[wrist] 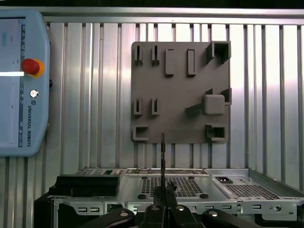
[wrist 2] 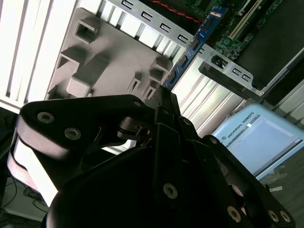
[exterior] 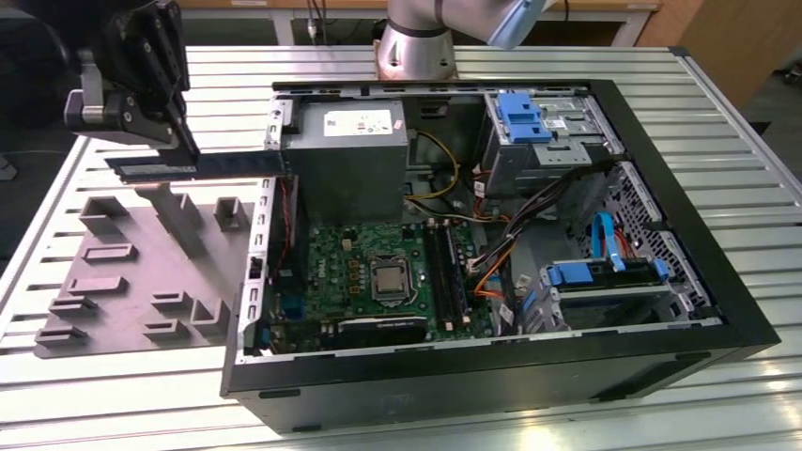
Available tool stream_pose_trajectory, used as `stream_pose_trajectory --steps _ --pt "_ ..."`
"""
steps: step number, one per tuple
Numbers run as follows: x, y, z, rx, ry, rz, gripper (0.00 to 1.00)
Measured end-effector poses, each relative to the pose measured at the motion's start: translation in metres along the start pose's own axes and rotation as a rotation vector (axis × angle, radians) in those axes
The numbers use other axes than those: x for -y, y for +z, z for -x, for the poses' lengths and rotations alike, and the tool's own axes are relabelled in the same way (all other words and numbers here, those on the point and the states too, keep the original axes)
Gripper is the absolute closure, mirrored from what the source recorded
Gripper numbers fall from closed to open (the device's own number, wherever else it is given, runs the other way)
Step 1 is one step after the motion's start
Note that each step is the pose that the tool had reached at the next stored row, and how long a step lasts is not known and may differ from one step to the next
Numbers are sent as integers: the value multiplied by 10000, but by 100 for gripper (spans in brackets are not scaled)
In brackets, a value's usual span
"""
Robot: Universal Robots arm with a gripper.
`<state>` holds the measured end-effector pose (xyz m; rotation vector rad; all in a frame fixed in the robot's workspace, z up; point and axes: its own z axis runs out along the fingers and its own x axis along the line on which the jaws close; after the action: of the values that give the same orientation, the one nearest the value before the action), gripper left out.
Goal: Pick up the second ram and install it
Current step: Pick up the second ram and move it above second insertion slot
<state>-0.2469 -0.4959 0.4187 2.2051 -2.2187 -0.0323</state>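
Note:
The second ram (exterior: 232, 164), a long thin blue stick with dark chips, hangs level in the air at the exterior view's left, with my gripper (exterior: 179, 153) shut on it. It spans from above the grey holder plate (exterior: 138, 272) to the open computer case's side wall (exterior: 266, 244). In the second wrist view the ram (wrist 2: 192, 45) sticks out from the fingertips (wrist 2: 164, 97) toward the case. The first wrist view shows the ram (wrist: 162, 156) edge-on, rising from the gripper (wrist: 162, 202). The green motherboard (exterior: 376, 272) with its long black slots (exterior: 445, 272) lies inside the case.
A grey power-supply box (exterior: 351, 150) sits in the case beside the ram's far end. Blue drive bays (exterior: 532, 122) and loose cables (exterior: 527, 235) fill the case's right side. A teach pendant (wrist: 21, 85) lies on the slatted metal table (exterior: 75, 395).

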Motion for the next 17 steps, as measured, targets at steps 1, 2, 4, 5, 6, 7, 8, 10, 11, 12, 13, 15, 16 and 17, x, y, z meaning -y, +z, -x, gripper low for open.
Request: stream_pose_trajectory --steps 1,2,4,5,6,7,8,10,11,12,13,15,16,17 --pt "12 0 0 0 0 0 89" --pt "24 -1 0 0 0 0 89" --pt "47 -1 0 0 0 0 89" --pt "58 -1 0 0 0 0 89" --pt "70 -1 0 0 -1 0 89" --pt "81 -2 0 0 0 -1 89" --pt "91 -2 0 0 -1 0 89" --pt "114 -3 1 0 -1 0 89" --pt "127 -3 1 0 0 0 89" --pt "140 -3 1 0 -1 0 89" --pt "154 -3 1 -1 -1 1 89" --pt "181 -3 1 0 -1 0 89" --pt "195 -3 1 0 -1 0 89" --pt "210 -4 1 -1 0 0 89"
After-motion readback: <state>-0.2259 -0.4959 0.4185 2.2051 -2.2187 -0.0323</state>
